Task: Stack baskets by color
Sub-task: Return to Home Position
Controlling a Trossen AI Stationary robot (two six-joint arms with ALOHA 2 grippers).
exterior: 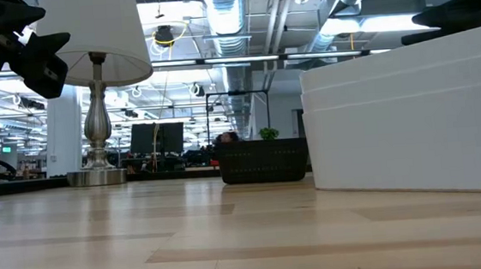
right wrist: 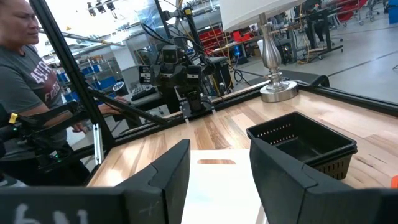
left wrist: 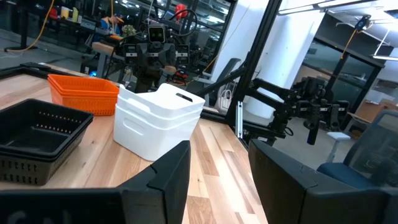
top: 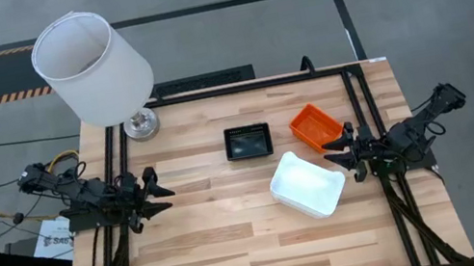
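Note:
Three stacks of baskets rest on their bottoms on the wooden table. The black mesh stack [top: 248, 141] [left wrist: 37, 134] [right wrist: 305, 146] sits mid-table. To its right is the orange mesh stack [top: 316, 127] [left wrist: 84, 93]. The white stack [top: 308, 183] [left wrist: 158, 118] [exterior: 411, 121] stands nearer the front. My left gripper [top: 162, 193] [left wrist: 217, 180] hovers open and level at the table's left edge, holding nothing. My right gripper [top: 338, 150] [right wrist: 219, 180] hovers open at the right edge, just beside the white stack and clear of it.
A lamp with a big white shade [top: 91, 66] and a metal foot [top: 142, 124] [right wrist: 277, 90] stands at the far left corner. Black frame rails [top: 354, 102] run along the table's sides. A person [right wrist: 25, 81] stands beyond the near side. Bare wood lies along the near half.

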